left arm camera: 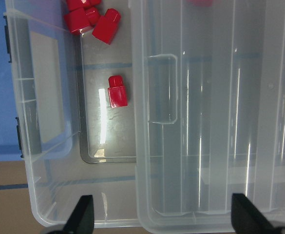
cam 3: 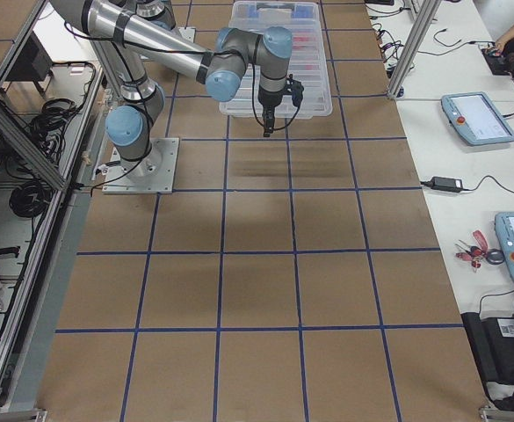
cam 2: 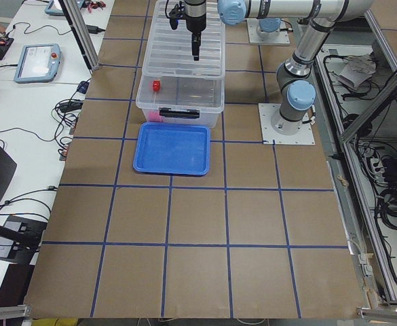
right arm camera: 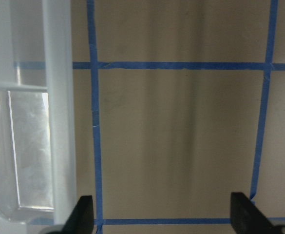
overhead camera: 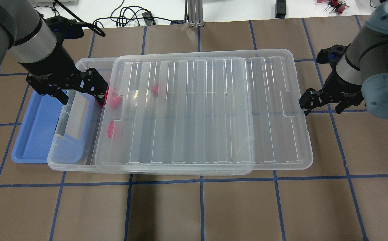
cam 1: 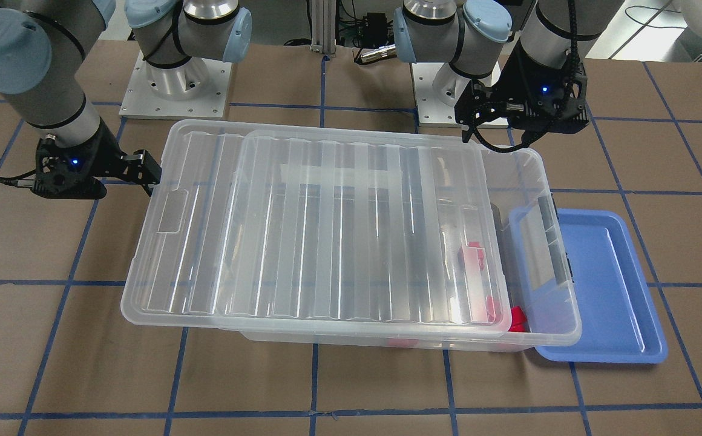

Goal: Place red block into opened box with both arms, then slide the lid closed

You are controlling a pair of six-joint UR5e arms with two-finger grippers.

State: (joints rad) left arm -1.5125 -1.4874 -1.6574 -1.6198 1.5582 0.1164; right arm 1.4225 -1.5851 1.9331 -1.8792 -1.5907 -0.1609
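Note:
The clear box (overhead camera: 57,157) holds several red blocks at its uncovered end, one red block (left arm camera: 118,91) lying alone and others (left arm camera: 86,17) in the corner. The ribbed lid (overhead camera: 197,110) rests on top, shifted toward my right side, so the left end stays uncovered. My left gripper (overhead camera: 80,96) hovers open above the uncovered end with nothing between its fingers (left arm camera: 81,217). My right gripper (overhead camera: 321,106) is open just past the lid's far end, its fingers (right arm camera: 81,214) empty beside the lid edge (right arm camera: 59,122). Through the lid I see red blocks (cam 1: 472,254).
A shallow blue tray (overhead camera: 33,134) lies against the box's uncovered end, partly under its rim. Brown paper with a blue tape grid covers the table (overhead camera: 200,207). Both arm bases (cam 1: 175,85) stand at the robot's side of the table.

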